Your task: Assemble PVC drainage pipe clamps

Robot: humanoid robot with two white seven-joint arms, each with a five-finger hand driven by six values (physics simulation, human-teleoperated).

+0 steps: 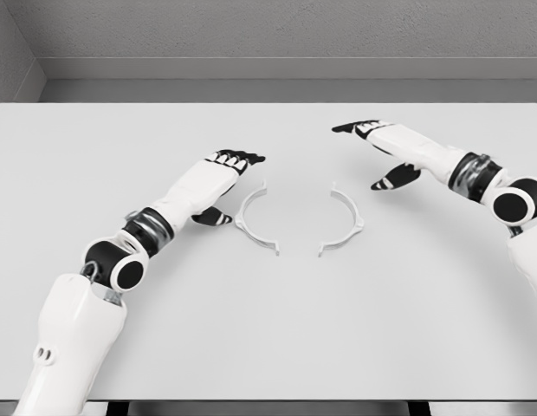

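Two white half-ring clamp pieces lie flat on the white table (268,329), their open sides facing each other with a gap between. The left clamp half (254,222) curves near my left hand (229,186), which hovers just to its left with fingers extended and thumb spread, holding nothing. The right clamp half (345,225) lies below and left of my right hand (378,154), which is farther off, with fingers stretched toward the left and thumb hanging down, also holding nothing.
The table's back edge is separated by a strip of grey floor from a grey wall (268,35) beyond the hands. The table's front edge runs along the bottom of the view.
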